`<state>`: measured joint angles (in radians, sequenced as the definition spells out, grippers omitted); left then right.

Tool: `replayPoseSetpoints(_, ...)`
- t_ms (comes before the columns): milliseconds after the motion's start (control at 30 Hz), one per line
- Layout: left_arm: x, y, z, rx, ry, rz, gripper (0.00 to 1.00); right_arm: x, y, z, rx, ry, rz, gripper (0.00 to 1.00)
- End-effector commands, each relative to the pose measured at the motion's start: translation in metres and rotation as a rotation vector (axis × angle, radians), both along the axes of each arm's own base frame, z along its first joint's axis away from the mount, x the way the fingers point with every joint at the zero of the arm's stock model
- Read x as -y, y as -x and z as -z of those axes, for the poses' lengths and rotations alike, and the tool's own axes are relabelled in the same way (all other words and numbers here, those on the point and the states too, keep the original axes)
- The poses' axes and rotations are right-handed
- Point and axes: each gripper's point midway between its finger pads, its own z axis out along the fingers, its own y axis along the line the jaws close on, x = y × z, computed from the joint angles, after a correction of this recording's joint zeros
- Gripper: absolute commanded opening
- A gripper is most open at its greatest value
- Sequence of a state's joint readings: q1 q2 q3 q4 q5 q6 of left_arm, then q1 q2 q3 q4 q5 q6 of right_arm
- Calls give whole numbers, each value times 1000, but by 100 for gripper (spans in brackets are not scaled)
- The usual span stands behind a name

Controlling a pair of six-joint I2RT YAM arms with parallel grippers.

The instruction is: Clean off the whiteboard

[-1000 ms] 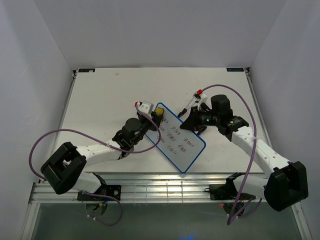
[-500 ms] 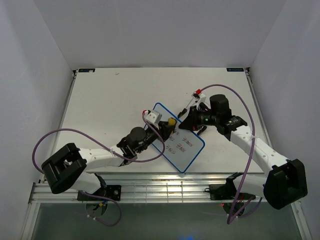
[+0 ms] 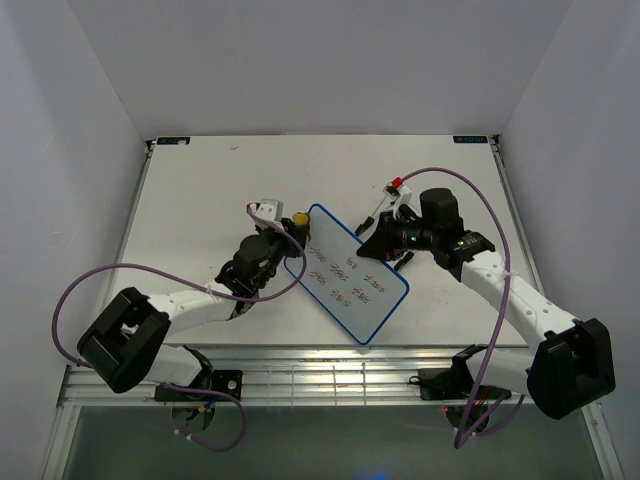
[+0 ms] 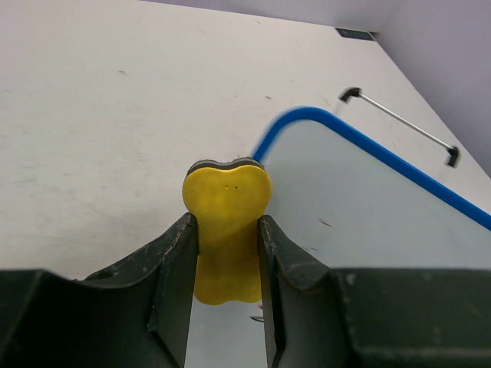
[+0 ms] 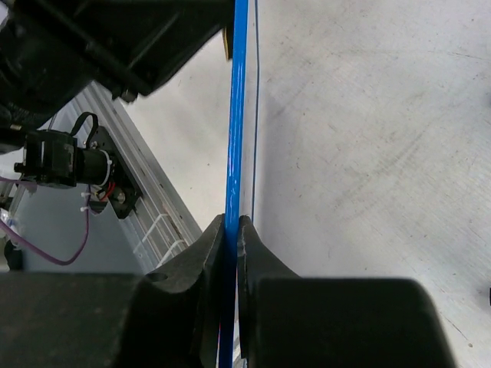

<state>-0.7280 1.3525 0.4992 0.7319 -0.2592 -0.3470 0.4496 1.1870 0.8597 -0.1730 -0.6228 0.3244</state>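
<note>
Left gripper (image 4: 226, 245): clenched on the yellow eraser (image 4: 227, 199), poised at the far-left corner of the whiteboard (image 3: 352, 285). Right gripper (image 5: 231, 230): clamped edge-on over the blue frame (image 5: 236, 115) along the board's far-right side. Whiteboard: mid-table (image 3: 190, 200), between both arms, set diagonally, with rows of red scribbles (image 3: 350, 275) across its face.

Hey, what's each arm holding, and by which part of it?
The left end effector pinches the yellow eraser at its narrow waist. The right end effector clamps the whiteboard by the edge of its blue frame.
</note>
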Motion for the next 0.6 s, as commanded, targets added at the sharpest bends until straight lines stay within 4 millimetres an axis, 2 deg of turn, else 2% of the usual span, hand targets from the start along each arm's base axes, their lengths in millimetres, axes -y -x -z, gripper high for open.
replayPoseSetpoints(0,-12,-15,-3,-5,-5,-49,15,-16,16,-55,118,-139,-132,8)
replayPoseSetpoints(167,19,-2,-13,25,15,99,9,-20,15,-63,127,-178,-135,8)
replayPoseSetpoints(200,29,10,-9,32,2,137,9,-21,15,-64,124,-183,-135,8)
replayPoseSetpoints(267,42,23,-18,73,11,168,9,-23,14,-65,111,-188,-134,8)
replayPoseSetpoints(300,55,37,-18,83,6,205,9,-24,13,-67,117,-189,-133,8)
replayPoseSetpoints(433,88,66,-23,108,1,328,10,-29,14,-72,122,-195,-151,8)
replayPoseSetpoints(500,95,73,-21,107,-6,336,10,-30,16,-74,125,-198,-157,8)
replayPoseSetpoints(567,83,63,-19,80,20,243,10,-30,17,-75,128,-200,-160,8)
